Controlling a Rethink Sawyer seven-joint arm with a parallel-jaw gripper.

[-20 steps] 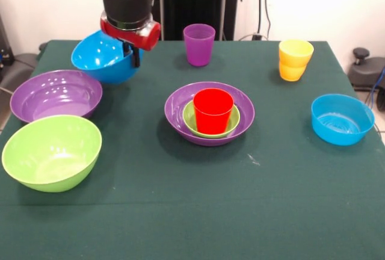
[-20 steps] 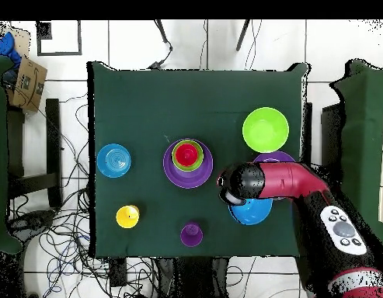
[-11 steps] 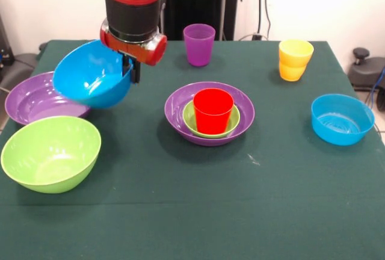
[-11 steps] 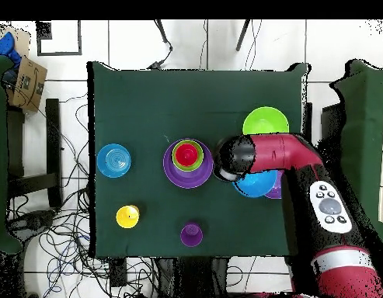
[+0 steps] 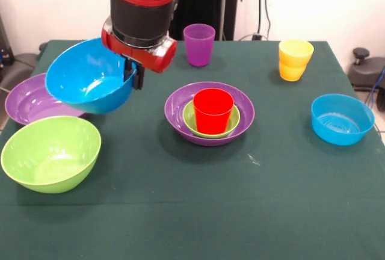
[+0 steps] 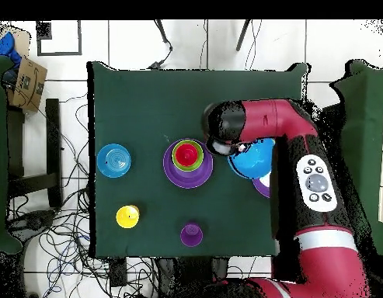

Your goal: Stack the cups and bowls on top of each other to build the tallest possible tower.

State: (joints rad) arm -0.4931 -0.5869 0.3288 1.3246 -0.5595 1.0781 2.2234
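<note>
My gripper (image 5: pixel 135 76) is shut on the rim of a large blue bowl (image 5: pixel 87 83), which hangs tilted above the table, left of the tower. The tower is a large purple bowl (image 5: pixel 240 111) holding a small green bowl (image 5: pixel 189 118) with a red cup (image 5: pixel 213 110) inside. In the overhead view the blue bowl (image 6: pixel 252 160) shows just right of the tower's red cup (image 6: pixel 186 154), partly under the arm. A second purple bowl (image 5: pixel 27 100) and a lime green bowl (image 5: pixel 51 151) sit at the left. A purple cup (image 5: pixel 199 43), two stacked yellow cups (image 5: pixel 295 59) and a small blue bowl (image 5: pixel 341 119) stand apart.
The arm (image 6: pixel 303 155) covers the lime green bowl and most of the second purple bowl (image 6: pixel 262 186) in the overhead view. Cables lie on the floor around the table (image 6: pixel 147 101). A cardboard box (image 6: pixel 25 81) sits beside it.
The gripper has lifted the blue bowl off the table and carried it away from the robot's base, over the second purple bowl and closer to the tower.
</note>
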